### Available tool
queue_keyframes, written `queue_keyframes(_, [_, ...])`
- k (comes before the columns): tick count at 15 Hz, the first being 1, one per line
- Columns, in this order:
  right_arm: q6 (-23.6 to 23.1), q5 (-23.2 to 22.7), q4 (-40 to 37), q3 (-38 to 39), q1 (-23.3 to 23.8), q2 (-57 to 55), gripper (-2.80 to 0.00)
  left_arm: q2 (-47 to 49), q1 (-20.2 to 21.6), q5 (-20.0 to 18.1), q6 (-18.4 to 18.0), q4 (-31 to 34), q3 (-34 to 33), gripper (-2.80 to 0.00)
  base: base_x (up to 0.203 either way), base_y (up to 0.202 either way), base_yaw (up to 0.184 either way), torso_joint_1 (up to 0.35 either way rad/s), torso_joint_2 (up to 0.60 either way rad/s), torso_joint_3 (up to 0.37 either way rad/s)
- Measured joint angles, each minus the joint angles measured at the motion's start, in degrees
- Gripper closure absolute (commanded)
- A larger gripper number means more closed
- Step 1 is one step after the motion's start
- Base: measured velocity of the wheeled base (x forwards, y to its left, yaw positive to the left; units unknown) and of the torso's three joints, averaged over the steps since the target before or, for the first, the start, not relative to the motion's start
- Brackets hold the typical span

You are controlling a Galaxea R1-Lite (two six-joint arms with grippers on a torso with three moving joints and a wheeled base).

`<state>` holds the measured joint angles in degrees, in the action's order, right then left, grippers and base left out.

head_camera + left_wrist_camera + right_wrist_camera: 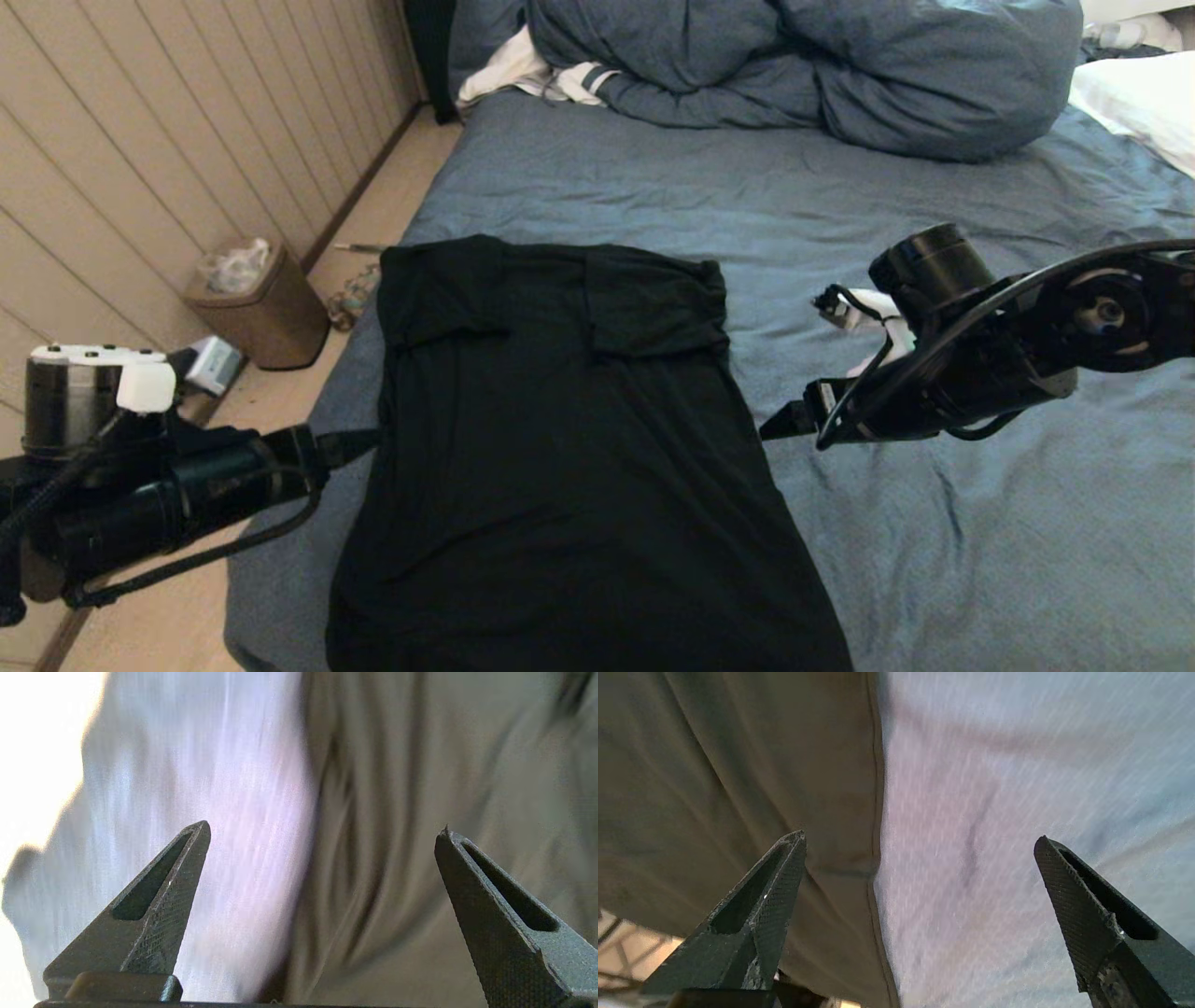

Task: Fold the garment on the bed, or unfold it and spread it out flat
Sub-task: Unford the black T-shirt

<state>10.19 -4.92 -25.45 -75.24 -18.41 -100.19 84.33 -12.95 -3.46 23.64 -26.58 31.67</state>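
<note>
With the black short-sleeved T-shirt lying plain side up, both sleeves folded in over the chest, on the near left part of the big bed in the wrinkled slate-blue sheet, nothing gripped on either side. Left gripper at the shirt's left edge, jaws spread wide and empty; right gripper just off the right edge over bare sheet, jaws likewise released. Bunched blue duvet heaped at the far end, brown bin on the floor left of bed.
</note>
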Motion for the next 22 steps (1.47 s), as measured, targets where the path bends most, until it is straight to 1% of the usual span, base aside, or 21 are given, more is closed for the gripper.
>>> queue_keyframes(3, [-0.25,0.24,-0.09,-5.91,-0.06,-0.16,-2.8,2.42,0.68,-0.45,-0.02,3.49,10.49,-2.8,0.0,0.0,0.0,0.0,0.0,0.0])
queue_keyframes(5, [-0.54,0.3,0.09,-10.53,-0.13,-1.24,-2.8,5.76,0.83,-0.76,-0.07,4.91,18.12,-2.8,0.0,0.0,0.0,0.0,0.0,0.0])
queue_keyframes(10, [-0.74,0.04,0.48,-23.04,-0.38,-7.69,-2.8,19.85,0.71,-0.94,-0.37,5.61,39.46,-2.8,0.0,0.0,0.0,0.0,0.0,0.0])
queue_keyframes(12, [-0.76,-0.03,0.86,-26.99,-0.69,-11.41,-2.8,25.65,-0.24,-0.83,-1.26,5.66,47.36,-2.8,0.0,0.0,0.0,0.0,0.0,0.0])
queue_keyframes(14, [-0.74,-0.07,2.26,-30.9,-1.11,-15.42,-2.8,30.47,-1.86,-0.55,-2.57,5.72,53.34,-2.8,0.0,0.0,0.0,0.0,0.0,0.0])
queue_keyframes(16, [-0.72,0.02,5.15,-34.53,-2.39,-19.41,-2.8,34.56,-3.81,-0.35,-4.31,5.67,56.71,-2.8,0.0,0.0,0.0,0.0,0.0,0.0])
queue_keyframes(19, [-0.68,1.01,12.48,-36.31,-5.13,-23.14,-2.8,39.33,-5.09,-0.04,-8.27,4.83,58.26,-2.8,0.0,0.0,0.0,0.0,0.0,0.0])
queue_keyframes(22, [-0.66,1.51,13.11,-36.45,-5.79,-24.53,-2.8,42.88,-5.31,1.97,-8.98,4.54,60.8,-2.8,0.0,0.0,0.0,0.0,0.0,0.0])
